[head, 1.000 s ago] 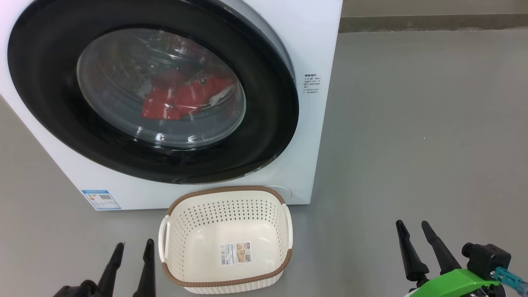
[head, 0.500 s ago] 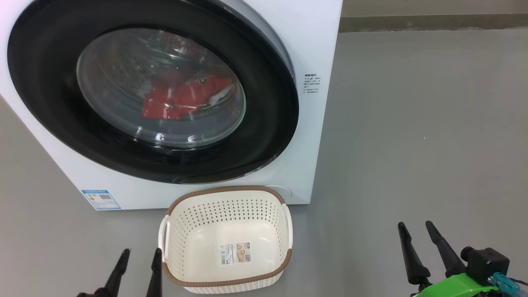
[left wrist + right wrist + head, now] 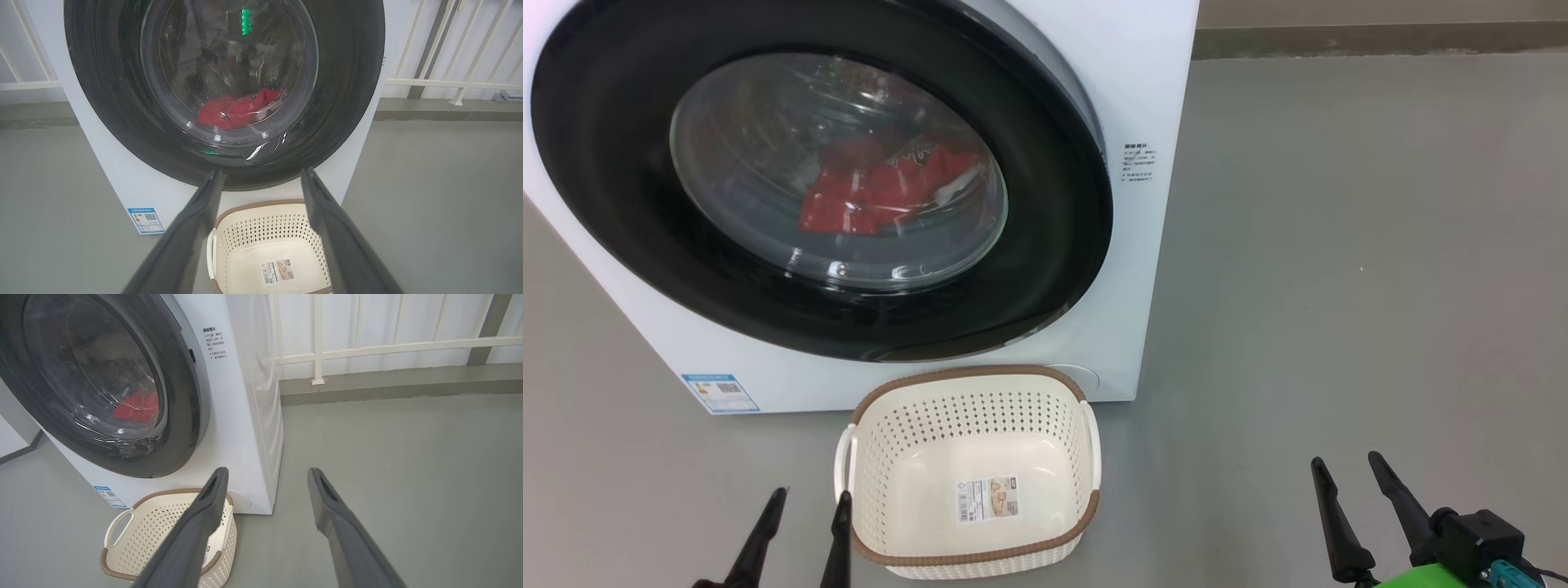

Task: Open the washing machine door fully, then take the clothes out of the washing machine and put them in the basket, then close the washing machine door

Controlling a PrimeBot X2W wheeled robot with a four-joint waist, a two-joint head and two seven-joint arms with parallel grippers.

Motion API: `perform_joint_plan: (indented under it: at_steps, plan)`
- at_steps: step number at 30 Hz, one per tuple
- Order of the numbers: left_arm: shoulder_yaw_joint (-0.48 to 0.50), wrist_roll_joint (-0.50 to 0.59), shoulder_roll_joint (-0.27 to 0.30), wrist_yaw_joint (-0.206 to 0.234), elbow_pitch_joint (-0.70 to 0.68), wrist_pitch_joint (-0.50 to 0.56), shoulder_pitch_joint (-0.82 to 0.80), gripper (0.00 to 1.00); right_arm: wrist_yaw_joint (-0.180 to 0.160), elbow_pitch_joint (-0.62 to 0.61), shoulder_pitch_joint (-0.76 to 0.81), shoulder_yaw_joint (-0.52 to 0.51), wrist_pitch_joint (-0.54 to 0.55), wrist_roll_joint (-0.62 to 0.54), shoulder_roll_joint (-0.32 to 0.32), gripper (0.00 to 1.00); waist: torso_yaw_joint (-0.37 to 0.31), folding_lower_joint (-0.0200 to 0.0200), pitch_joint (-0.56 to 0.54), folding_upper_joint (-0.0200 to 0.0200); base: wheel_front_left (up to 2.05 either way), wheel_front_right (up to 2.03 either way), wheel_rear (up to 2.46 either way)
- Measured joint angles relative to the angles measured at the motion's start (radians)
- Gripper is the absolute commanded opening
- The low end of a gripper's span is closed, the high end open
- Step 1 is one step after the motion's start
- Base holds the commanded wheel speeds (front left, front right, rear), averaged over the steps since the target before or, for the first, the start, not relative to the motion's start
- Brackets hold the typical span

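Left gripper (image 3: 813, 492) at lower left of head view, fingers parted, gripping nothing, just beside basket (image 3: 970, 372). Right gripper (image 3: 1344, 459) at lower right, likewise spread, nothing held, above grey floor (image 3: 1339, 245). Basket at bottom centre, just before washing machine (image 3: 1152, 82). Door (image 3: 1054, 245) closed, upper left; red clothes (image 3: 882, 188) behind glass.

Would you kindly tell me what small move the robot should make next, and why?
Probably lift the right claw toward the right edge of the washing machine door: the door looks shut over the clothes, the basket is empty, and that claw is open.
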Motion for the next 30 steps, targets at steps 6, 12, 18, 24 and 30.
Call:
perform_joint_plan:
  at_steps: [6, 12, 18, 24, 30]
  plan:
    - [-0.009, -0.002, 0.001, 0.000, -0.001, 0.000, 0.000, 1.00, 0.000, -0.008, 0.000, -0.001, 0.000, -0.001, 0.004, 1.00, 0.003, 0.0000, 0.002, 0.0000, 0.00, 0.00, 0.00]
    - [-0.012, -0.006, 0.004, 0.000, -0.001, 0.000, 0.000, 1.00, 0.000, -0.034, -0.002, 0.011, 0.000, 0.037, 0.006, 0.00, 0.010, 0.0000, 0.005, 0.0000, 0.00, 0.00, 0.00]
    - [-0.023, -0.017, 0.008, 0.000, -0.001, 0.000, -0.004, 1.00, 0.000, -0.085, -0.089, 0.029, -0.001, 0.243, 0.007, 0.00, 0.015, -0.0001, 0.027, 0.0000, 0.00, 0.00, 0.00]
    - [-0.047, -0.031, 0.014, 0.000, -0.001, 0.000, -0.033, 1.00, 0.000, -0.141, -0.286, 0.035, -0.007, 0.529, 0.003, 0.00, 0.027, 0.0000, 0.069, 0.0000, 0.00, 0.00, 0.00]
    - [-0.074, -0.051, 0.022, 0.000, -0.006, 0.000, -0.089, 1.00, 0.000, -0.143, -0.439, 0.048, -0.008, 0.727, -0.008, 0.00, 0.048, 0.0000, 0.126, 0.0000, 0.00, 0.00, 0.00]
